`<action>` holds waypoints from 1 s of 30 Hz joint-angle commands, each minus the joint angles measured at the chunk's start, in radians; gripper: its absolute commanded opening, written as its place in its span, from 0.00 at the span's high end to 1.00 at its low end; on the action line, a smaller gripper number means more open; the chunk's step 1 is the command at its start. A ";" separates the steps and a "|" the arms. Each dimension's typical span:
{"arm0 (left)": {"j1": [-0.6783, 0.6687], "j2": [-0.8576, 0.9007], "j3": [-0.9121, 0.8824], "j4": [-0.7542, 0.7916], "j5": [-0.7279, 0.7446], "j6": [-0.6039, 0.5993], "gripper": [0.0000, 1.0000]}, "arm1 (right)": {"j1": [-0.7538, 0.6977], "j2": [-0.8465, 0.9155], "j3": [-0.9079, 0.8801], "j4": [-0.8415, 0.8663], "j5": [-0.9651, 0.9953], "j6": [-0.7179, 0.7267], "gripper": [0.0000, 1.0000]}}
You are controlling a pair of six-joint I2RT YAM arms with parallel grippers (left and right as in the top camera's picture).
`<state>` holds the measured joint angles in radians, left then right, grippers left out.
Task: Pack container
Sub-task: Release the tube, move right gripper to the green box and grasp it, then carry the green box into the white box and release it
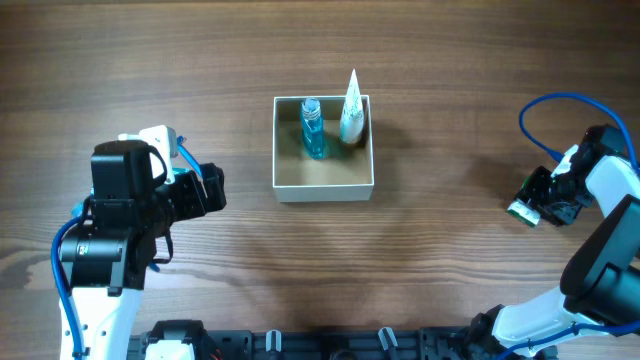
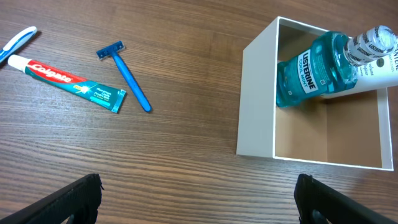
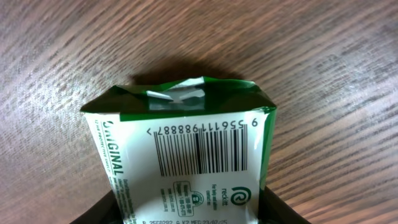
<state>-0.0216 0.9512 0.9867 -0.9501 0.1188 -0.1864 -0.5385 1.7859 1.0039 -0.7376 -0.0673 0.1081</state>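
Observation:
The container (image 1: 323, 190) is a white-walled square box with tan cardboard inside, at mid table. In it stand a blue Listerine bottle (image 1: 313, 128) and a white tube (image 1: 351, 110). The left wrist view shows its wall (image 2: 256, 93), the bottle (image 2: 311, 70) and the tube (image 2: 380, 67). My left gripper (image 1: 213, 188) is open and empty (image 2: 199, 193), left of the container. My right gripper (image 1: 537, 198) at the far right is shut (image 3: 186, 214) on a green and white packet (image 3: 186, 149) with a barcode, also seen from overhead (image 1: 521, 210).
A Colgate toothpaste tube (image 2: 65, 78), a blue razor (image 2: 127, 73) and the end of a toothbrush (image 2: 15, 43) lie on the wooden table left of the container. In the overhead view my left arm partly hides them. A blue cable (image 1: 545, 115) loops over the right arm.

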 commanded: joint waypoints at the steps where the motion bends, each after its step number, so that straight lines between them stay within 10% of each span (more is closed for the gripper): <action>1: -0.007 0.001 0.023 0.003 0.030 -0.009 0.00 | 0.002 0.020 -0.006 0.005 -0.039 0.056 0.80; 17: -0.007 0.001 0.023 0.003 0.030 -0.009 0.00 | 0.264 -0.424 0.263 -0.182 -0.046 0.039 0.96; 30: -0.007 0.001 0.023 0.003 0.030 -0.009 0.00 | 0.829 -0.587 0.285 -0.165 -0.087 -0.713 0.96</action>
<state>-0.0216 0.9512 0.9867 -0.9497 0.1184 -0.1860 0.2104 1.1969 1.2812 -0.8894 -0.0978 -0.2977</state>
